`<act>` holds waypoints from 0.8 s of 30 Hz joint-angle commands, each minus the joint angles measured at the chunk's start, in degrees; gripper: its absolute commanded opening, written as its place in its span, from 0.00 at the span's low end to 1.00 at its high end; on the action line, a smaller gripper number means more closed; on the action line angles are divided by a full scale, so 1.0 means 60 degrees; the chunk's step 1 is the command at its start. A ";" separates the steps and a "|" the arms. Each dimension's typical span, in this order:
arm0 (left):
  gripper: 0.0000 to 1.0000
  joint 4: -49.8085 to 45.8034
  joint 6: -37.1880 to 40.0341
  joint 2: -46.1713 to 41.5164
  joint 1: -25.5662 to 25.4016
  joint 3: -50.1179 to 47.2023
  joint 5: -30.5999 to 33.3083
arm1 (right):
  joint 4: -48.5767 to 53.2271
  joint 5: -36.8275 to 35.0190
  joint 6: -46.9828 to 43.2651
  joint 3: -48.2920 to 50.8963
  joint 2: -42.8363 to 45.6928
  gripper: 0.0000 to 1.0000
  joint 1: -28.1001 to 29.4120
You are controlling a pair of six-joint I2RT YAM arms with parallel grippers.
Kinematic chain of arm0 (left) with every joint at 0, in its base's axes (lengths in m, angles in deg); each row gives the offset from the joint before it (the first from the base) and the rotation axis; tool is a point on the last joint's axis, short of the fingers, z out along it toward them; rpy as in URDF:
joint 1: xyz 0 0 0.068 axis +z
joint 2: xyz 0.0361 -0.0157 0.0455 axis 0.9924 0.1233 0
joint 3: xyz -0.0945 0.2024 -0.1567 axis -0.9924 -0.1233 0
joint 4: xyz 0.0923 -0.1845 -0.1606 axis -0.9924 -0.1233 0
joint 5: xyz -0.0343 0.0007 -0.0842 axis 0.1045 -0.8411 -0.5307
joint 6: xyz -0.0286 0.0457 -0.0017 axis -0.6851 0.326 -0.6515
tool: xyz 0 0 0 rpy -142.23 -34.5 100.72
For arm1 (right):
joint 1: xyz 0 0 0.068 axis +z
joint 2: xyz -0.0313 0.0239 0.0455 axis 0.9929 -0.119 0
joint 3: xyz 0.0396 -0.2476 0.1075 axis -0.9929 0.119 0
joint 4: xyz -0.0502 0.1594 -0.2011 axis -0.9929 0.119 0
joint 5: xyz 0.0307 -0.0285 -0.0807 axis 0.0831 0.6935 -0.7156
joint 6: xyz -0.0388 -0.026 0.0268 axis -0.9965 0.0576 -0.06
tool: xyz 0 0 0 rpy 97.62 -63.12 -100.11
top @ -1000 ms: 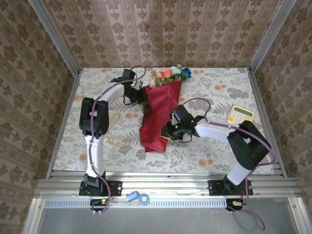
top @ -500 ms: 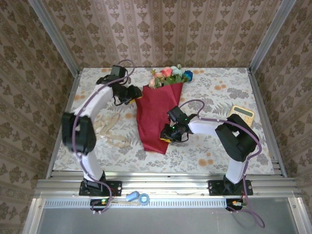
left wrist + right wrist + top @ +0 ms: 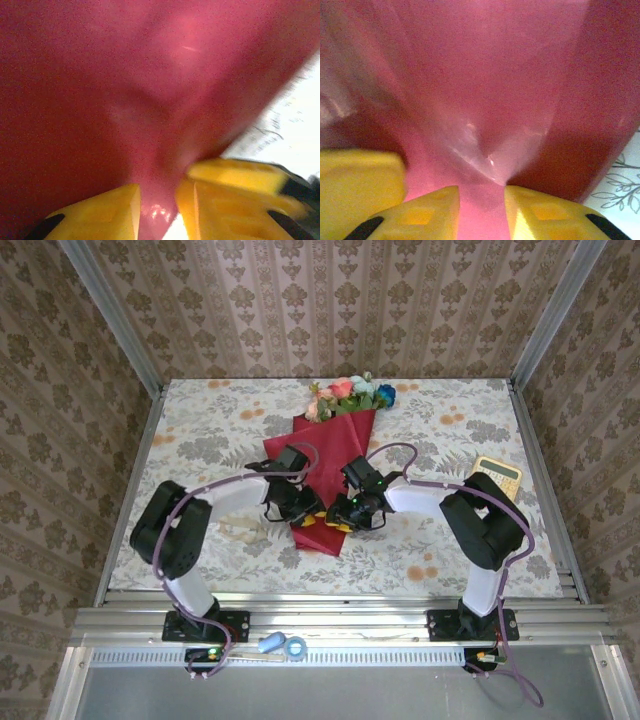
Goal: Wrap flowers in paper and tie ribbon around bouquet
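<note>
Currently: both grippers partly open at the paper cone

The slim cone of thin crimson-red paper (image 3: 325, 452) lies on the floral-print tablecloth (image 3: 200, 430). Its wide end points to the far wall, where the pink, coral, blue and teal artificial flowers (image 3: 348, 395) protrude. The left gripper (image 3: 308, 510) and right gripper (image 3: 338, 512) meet at the narrow near end. In each wrist view, yellow fingers (image 3: 112, 212) stand apart over the paper. The cream-beige ribbon (image 3: 240, 531) lies left of the cone, partly under the left arm. A yellow calculator (image 3: 494, 474) sits well apart.

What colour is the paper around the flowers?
Deep crimson red; the paper shows best in the top external view.
</note>
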 commanded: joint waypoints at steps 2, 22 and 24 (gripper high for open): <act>0.28 0.0044 0.0270 0.0221 0.0090 -0.0421 0.0502 | 0.0363 0.0202 -0.0592 -0.0359 0.0309 0.40 -0.0273; 0.18 0.0696 -0.0062 -0.0093 0.0339 -0.2872 0.1120 | -0.3823 0.1841 -0.0032 0.1551 0.0036 0.44 -0.2043; 0.18 0.0706 -0.0034 -0.0075 0.0368 -0.2921 0.1104 | -0.3941 0.1800 0.0138 0.1487 -0.0170 0.41 -0.1898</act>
